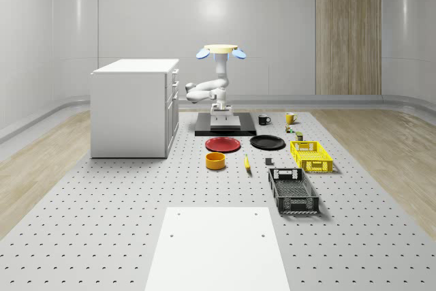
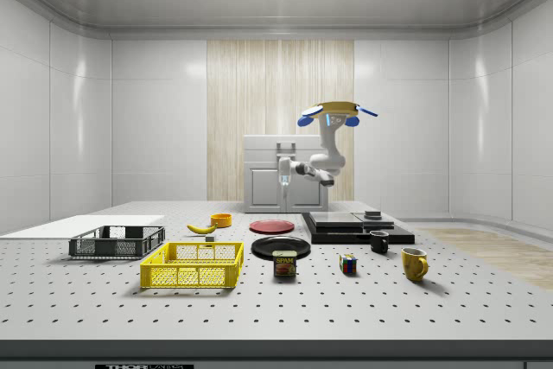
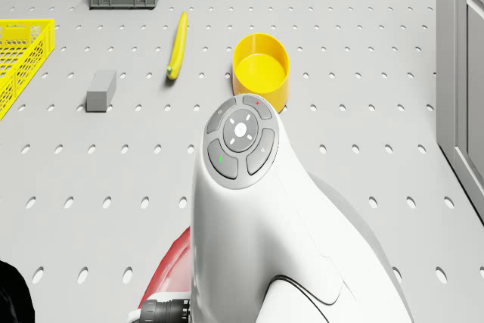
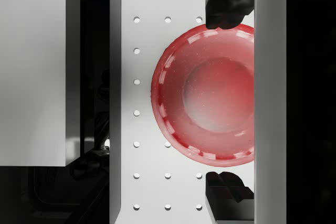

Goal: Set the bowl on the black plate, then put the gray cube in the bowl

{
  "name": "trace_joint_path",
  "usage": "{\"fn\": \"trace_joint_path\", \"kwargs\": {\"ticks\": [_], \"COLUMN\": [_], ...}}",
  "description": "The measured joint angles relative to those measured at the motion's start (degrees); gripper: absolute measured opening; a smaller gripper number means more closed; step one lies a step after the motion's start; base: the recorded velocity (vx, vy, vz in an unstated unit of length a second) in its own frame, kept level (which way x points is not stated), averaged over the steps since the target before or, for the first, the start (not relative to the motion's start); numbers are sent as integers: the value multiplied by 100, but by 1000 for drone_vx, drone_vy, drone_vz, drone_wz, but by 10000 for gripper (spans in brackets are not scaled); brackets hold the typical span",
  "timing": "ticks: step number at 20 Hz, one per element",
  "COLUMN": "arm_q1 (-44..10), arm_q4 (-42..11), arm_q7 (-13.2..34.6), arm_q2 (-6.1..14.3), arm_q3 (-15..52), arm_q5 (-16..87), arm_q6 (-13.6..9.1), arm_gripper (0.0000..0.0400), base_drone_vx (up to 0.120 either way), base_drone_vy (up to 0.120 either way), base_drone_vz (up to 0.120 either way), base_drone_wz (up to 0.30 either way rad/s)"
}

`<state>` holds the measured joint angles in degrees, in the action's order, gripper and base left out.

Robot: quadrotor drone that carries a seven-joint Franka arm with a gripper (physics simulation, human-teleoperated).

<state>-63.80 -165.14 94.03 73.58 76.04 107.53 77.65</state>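
The yellow bowl point(image 3: 261, 71) looks light, rigid and smooth, best pinched across its thin rim by the gripper point(image 4: 227, 100), now spread wide, empty.

Perforated table point(image 1: 102, 223) with bowl point(image 1: 216, 161), plates point(image 1: 223, 144)

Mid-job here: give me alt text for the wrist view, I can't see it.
The open gripper hangs above the red plate on the perforated table, one dark fingertip on each side of it. A white block lies to one side.
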Motion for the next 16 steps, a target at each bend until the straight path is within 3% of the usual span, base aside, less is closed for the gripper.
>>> {"fn": "trace_joint_path", "kwargs": {"ticks": [5,10,16], "arm_q1": [-30,-58,-89], "arm_q4": [7,13,19], "arm_q7": [28,53,81], "arm_q2": [110,214,333], "arm_q3": [26,50,75], "arm_q5": [-52,-101,-155], "arm_q6": [102,199,309], "arm_gripper": [400,400,400], "base_drone_vx": [120,120,120], "base_drone_vy": [0,0,0], "base_drone_vz": [-120,0,-120], "base_drone_wz": [0,0,0]}}
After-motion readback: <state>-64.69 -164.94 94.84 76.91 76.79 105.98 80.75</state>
